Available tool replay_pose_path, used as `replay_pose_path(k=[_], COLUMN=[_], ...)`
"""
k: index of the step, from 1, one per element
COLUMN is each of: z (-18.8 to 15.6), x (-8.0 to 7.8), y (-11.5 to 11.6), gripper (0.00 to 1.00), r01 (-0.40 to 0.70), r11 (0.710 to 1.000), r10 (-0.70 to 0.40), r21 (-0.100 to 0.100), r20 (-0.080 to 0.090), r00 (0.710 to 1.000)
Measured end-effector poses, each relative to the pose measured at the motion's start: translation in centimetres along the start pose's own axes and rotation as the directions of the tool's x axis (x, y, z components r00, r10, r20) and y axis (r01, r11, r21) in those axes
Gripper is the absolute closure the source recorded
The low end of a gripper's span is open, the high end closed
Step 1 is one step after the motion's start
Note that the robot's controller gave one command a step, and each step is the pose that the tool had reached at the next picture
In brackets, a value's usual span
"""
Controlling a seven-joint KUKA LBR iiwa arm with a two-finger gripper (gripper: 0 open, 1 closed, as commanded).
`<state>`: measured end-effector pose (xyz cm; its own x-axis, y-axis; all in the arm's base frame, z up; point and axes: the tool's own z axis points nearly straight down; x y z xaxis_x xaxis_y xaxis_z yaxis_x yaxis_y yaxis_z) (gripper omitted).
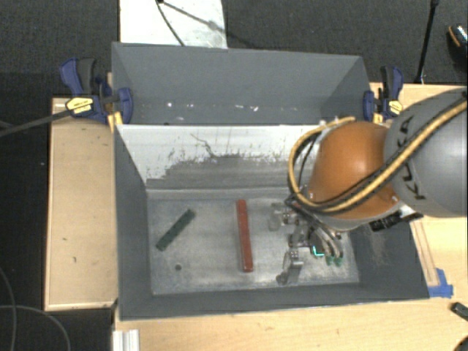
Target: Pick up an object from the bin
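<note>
My gripper (292,263) hangs low over the right part of the bin floor, under the orange dome. One metal finger reaches down to about the floor near the front wall. A long reddish-brown bar (243,235) lies lengthwise just left of the gripper, apart from it. A small teal-green thing (330,256) shows right beside the gripper body, partly hidden by it. Further left a dark green flat stick (175,229) lies at a slant on the floor.
The arm and its orange dome with yellow and black cables cover the bin's right side. A tiny dark speck lies near the front left of the floor.
</note>
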<state>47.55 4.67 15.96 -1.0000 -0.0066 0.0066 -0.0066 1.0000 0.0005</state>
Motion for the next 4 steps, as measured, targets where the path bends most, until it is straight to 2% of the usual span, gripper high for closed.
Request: replay_pose_path(k=[1, 2, 3, 4], z=[8.6, 8.8, 8.8, 0.2], x=[-6.9, -7.2, -7.4, -9.6], y=[0.5, 4.2, 8.4, 15.9], gripper=[0.00, 0.00, 0.00, 0.00], r01=[0.177, 0.652, 0.624, 0.613], r11=[0.984, 0.758, 0.781, 0.790], r10=[-0.177, -0.652, -0.624, -0.613], r21=[0.001, 0.006, 0.005, 0.005], r20=[0.009, 0.012, 0.013, 0.020], r00=[0.984, 0.758, 0.781, 0.790])
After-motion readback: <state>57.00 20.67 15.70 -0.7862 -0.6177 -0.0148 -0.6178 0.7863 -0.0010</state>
